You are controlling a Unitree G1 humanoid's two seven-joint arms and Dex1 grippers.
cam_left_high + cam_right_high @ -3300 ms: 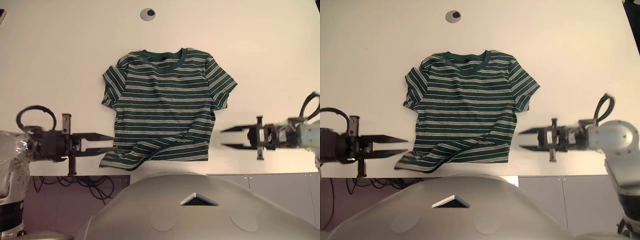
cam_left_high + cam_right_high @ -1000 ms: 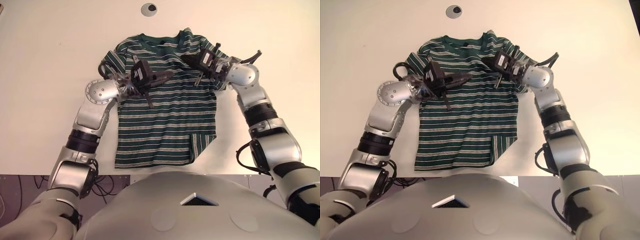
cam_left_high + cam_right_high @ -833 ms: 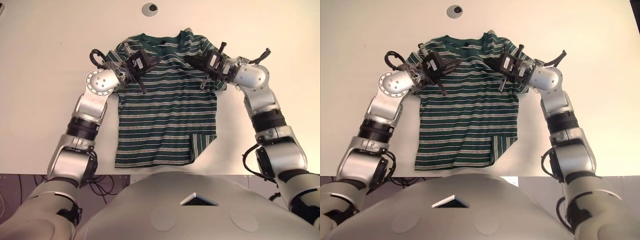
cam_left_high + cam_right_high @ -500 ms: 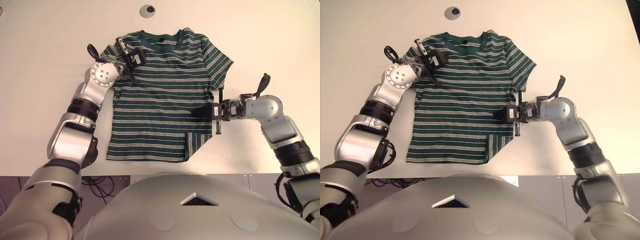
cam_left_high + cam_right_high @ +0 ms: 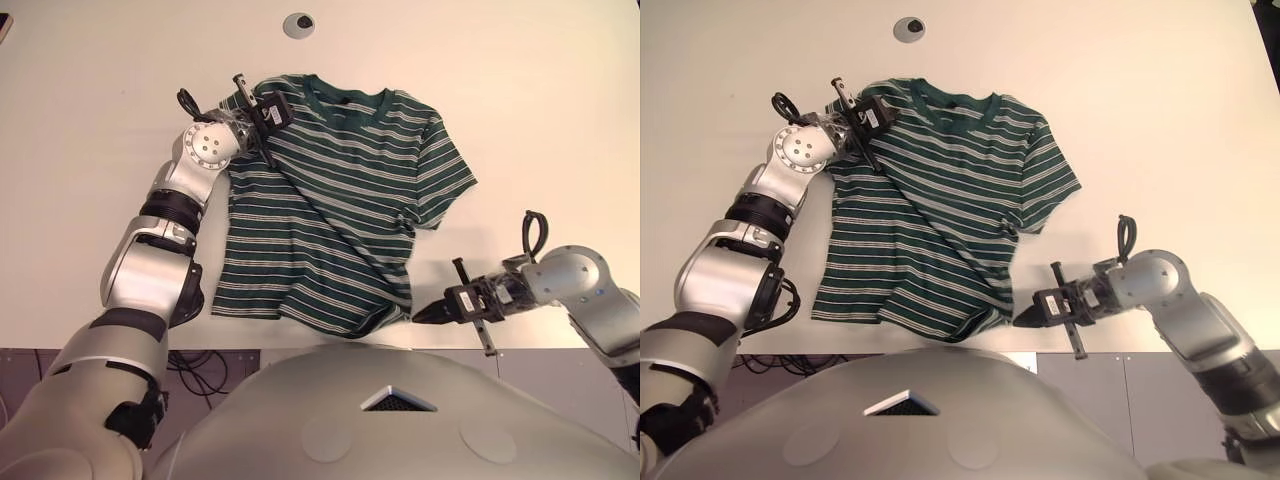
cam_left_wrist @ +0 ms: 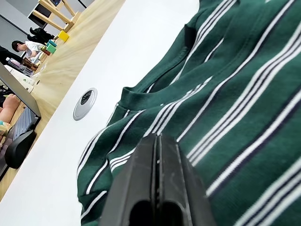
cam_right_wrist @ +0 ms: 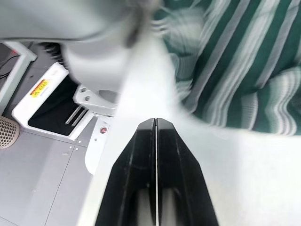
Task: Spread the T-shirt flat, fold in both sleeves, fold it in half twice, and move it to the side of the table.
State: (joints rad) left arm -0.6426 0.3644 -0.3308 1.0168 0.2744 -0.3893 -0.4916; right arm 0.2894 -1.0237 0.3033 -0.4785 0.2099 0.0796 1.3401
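The green striped T-shirt (image 5: 340, 210) lies face up on the white table (image 5: 540, 120), skewed, with its collar (image 5: 345, 97) at the far side. Its hem corner (image 5: 385, 315) near the front right is bunched. My left gripper (image 5: 278, 108) is shut and rests on the shirt's left shoulder, close to the collar; in the left wrist view its fingers (image 6: 156, 141) are pressed together over the striped cloth. My right gripper (image 5: 418, 316) is shut just beside the bunched hem corner, near the table's front edge. No cloth shows between its fingers (image 7: 155, 127).
A grey round grommet (image 5: 297, 25) sits in the table beyond the collar. The table's front edge (image 5: 250, 348) runs just under the hem, with cables and grey cabinets below. Bare tabletop lies to the left and right of the shirt.
My right gripper has moved from the shirt's right side down to the front edge by the hem corner. The shirt has skewed, its right sleeve swinging toward the front edge. My left gripper stays at the left shoulder.
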